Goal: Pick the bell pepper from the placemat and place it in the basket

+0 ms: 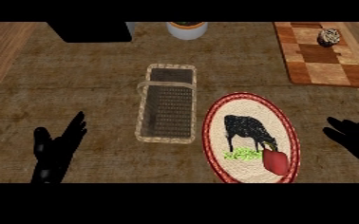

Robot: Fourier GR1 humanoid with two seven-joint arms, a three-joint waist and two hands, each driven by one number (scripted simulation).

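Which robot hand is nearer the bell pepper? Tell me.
Right. The right robot hand is just right of the bell pepper; the left robot hand is far left, beyond the basket.

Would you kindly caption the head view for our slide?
Red bell pepper on cow-print placemat, wicker basket beside it, both hands open.

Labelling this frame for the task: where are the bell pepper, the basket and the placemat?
bell pepper (pixel 276 162): head view, middle of its red body.
basket (pixel 142 105): head view, left wicker wall.
placemat (pixel 245 105): head view, bare cream area.
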